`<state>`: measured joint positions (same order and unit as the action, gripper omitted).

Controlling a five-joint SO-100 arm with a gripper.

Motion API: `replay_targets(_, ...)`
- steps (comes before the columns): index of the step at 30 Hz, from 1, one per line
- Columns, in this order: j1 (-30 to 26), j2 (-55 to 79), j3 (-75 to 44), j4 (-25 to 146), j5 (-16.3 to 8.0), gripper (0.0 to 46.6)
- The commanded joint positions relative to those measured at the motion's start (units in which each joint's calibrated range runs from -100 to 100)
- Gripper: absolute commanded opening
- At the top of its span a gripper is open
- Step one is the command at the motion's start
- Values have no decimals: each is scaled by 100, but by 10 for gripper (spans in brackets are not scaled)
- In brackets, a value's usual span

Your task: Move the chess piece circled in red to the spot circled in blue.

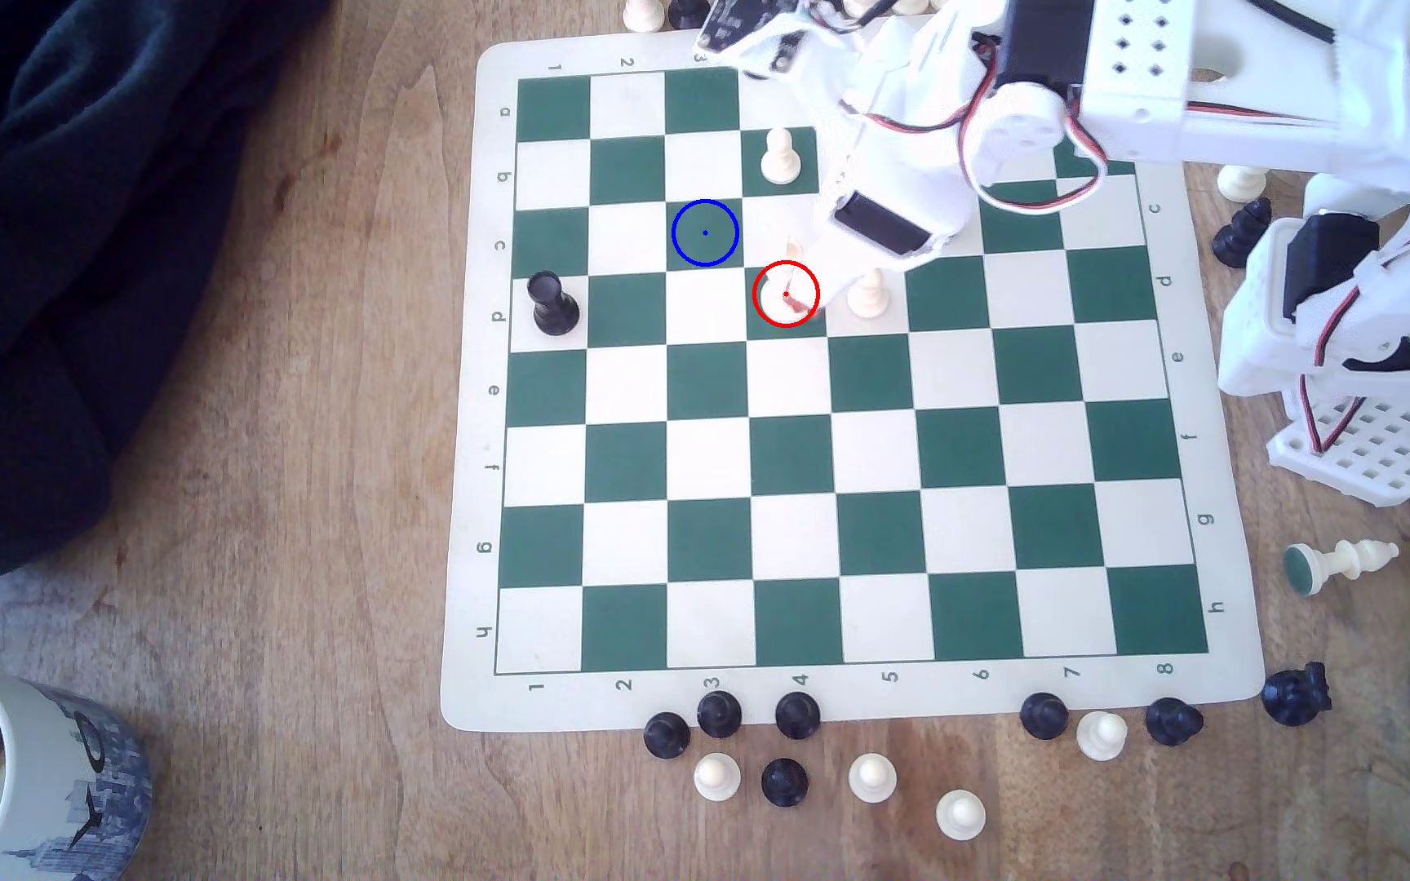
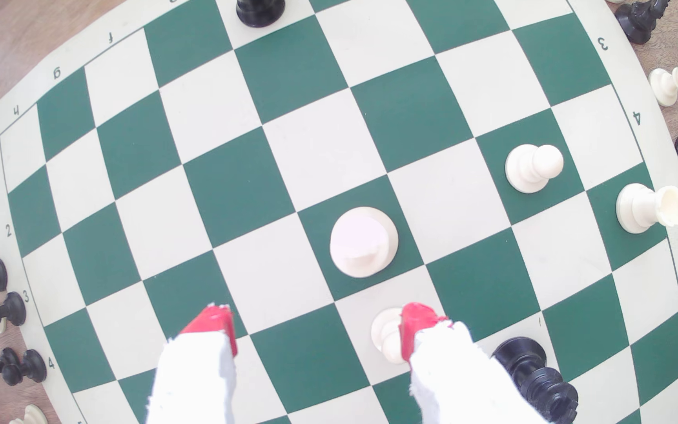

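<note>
In the exterior view, the chess piece is seen standing on the red-circled dark green square in row d, column 4, partly covered by the white gripper reaching down from the upper right. The spot, ringed in blue, lies one square diagonally away toward the exterior view's upper left, in row c, column 3, and is unoccupied. The squares sharing a side with the spot are free of pieces; a white pawn is set on row b, column 4, diagonal to the spot, and a second white pawn stands just beside the chess piece on the exterior view's right. A black rook is placed near the board's left edge in row d, well apart.

In the wrist view, the chess piece is seen from above on its green square, clear of that square's edges. The gripper is spread wide, its red fingertips apart and holding nothing; neither tip touches the chess piece. One tip overlaps the second white pawn in the picture. A black piece stands beyond it.
</note>
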<state>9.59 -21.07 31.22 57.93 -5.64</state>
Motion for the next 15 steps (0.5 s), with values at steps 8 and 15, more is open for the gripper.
replay_targets(8,85,528,-475,-412,39,234)
replay_targets(15,109,936,-566,-584,107,230)
